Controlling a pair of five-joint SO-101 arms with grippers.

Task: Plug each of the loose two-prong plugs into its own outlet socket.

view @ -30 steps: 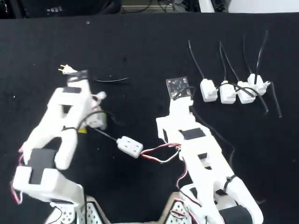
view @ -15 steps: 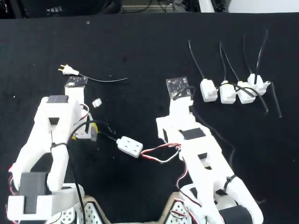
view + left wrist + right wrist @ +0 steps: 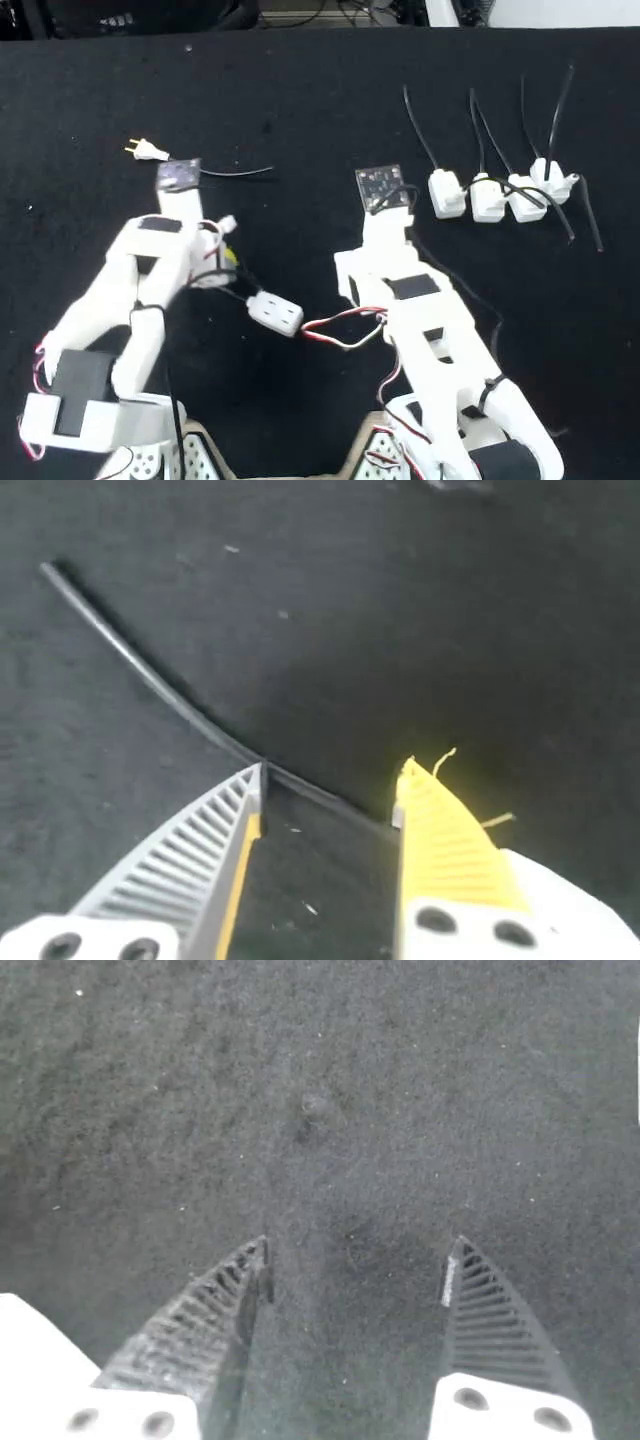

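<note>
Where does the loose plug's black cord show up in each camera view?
High view: the black cord trails from the loose plug past the left end effector.
Left wrist view: the white socket's cord crosses the black cloth at the left end effector's fingertips.
Right wrist view: black cloth under the right end effector.
Shared landmark: the left end effector.

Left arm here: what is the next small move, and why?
Probably close the left end effector on the white socket's black cable: it is open, the cable crosses right at its fingertips, and the loose plug lies unplugged, apart from the white socket.
</note>
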